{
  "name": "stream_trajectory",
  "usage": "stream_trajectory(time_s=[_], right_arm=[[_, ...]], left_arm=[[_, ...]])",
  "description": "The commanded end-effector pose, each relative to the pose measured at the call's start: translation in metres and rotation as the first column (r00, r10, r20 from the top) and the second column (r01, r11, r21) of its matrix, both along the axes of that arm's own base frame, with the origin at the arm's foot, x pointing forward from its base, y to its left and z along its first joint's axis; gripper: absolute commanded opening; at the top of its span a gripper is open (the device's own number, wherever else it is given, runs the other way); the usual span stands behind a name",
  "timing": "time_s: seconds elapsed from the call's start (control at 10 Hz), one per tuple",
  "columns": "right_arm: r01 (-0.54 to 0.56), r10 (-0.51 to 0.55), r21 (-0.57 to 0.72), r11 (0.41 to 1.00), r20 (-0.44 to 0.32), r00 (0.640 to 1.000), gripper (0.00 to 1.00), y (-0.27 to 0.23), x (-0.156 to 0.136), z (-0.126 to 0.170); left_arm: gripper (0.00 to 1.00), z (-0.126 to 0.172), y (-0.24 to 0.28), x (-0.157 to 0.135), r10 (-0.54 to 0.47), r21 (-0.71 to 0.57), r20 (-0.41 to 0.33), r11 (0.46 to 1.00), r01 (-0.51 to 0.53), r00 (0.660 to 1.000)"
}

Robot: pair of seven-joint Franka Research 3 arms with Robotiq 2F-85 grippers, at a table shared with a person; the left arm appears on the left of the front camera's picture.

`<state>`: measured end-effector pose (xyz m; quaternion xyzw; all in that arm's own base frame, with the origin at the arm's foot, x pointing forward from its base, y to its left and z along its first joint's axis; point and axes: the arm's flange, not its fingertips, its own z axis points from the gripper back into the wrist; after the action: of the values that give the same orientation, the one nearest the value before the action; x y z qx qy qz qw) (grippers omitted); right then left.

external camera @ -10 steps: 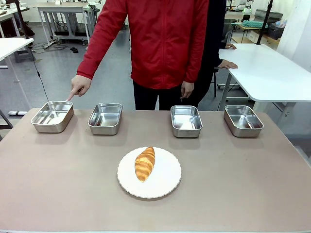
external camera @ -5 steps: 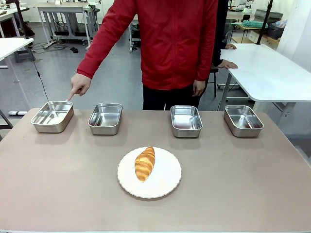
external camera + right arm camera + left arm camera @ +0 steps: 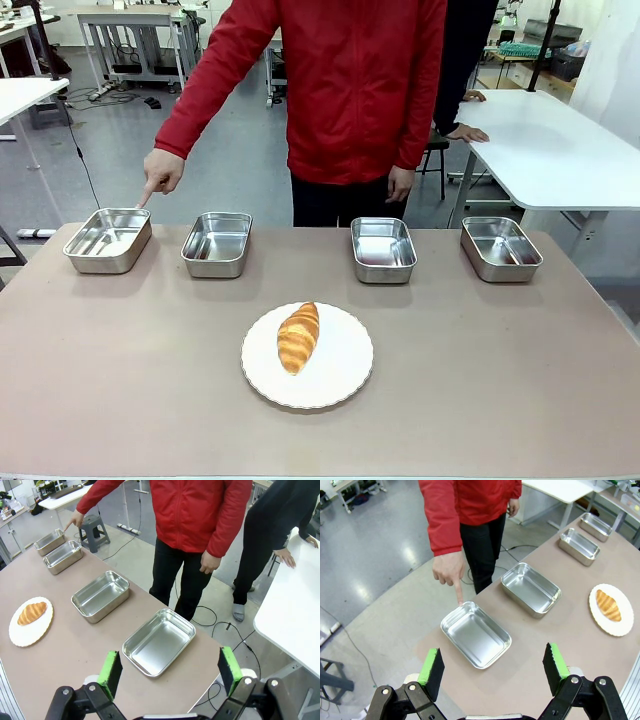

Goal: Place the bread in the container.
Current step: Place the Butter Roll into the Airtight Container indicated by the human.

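Note:
The bread (image 3: 298,337), a golden-brown ridged roll, lies on a round white plate (image 3: 340,375) near the table's middle; the wrist views show the bread (image 3: 608,605) and bread (image 3: 31,613) too. A person in a red jacket points a finger (image 3: 146,196) at the far-left container (image 3: 108,239), container (image 3: 475,634), container (image 3: 49,541). My left gripper (image 3: 493,669) hangs open above the table's left end, nothing between its green pads. My right gripper (image 3: 170,672) is open as well, high over the right end.
Three more steel pans stand along the far edge: one (image 3: 217,243) left of centre, one (image 3: 382,249) right of centre, one (image 3: 499,247) far right. A second person in dark clothes (image 3: 270,545) leans on a white table (image 3: 545,140) beyond.
The person has shifted slightly to the right while the pointing hand stays over the far-left pan. Bread, plate and pans have not moved.

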<state>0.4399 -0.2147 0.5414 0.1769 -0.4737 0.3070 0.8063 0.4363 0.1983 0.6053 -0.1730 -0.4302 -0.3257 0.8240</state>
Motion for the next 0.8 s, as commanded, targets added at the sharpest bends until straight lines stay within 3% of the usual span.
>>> stream_trajectory(time_s=[0.0, 0.2, 0.4, 0.7], right_arm=[[-0.002, 0.002, -0.002, 1.0, 0.006, 1.0, 1.0, 0.0, 0.0, 0.001], [-0.002, 0.002, -0.002, 1.0, 0.006, 1.0, 1.0, 0.0, 0.0, 0.001], [-0.002, 0.002, -0.002, 1.0, 0.006, 1.0, 1.0, 0.0, 0.0, 0.001], [-0.002, 0.002, -0.002, 1.0, 0.006, 1.0, 1.0, 0.0, 0.0, 0.001]], left_arm=[[1.0, 0.0, 0.0, -0.001, -0.004, 0.005, 0.005, 1.0, 0.004, 1.0], [1.0, 0.0, 0.0, 0.0, 0.0, 0.0, 0.0, 1.0, 0.0, 1.0], [1.0, 0.003, -0.049, 0.001, -0.076, 0.001, -0.062, 0.997, 0.076, 0.995], [1.0, -0.003, -0.132, 0.004, -0.077, 0.06, -0.186, 0.994, 0.09, 0.979]])
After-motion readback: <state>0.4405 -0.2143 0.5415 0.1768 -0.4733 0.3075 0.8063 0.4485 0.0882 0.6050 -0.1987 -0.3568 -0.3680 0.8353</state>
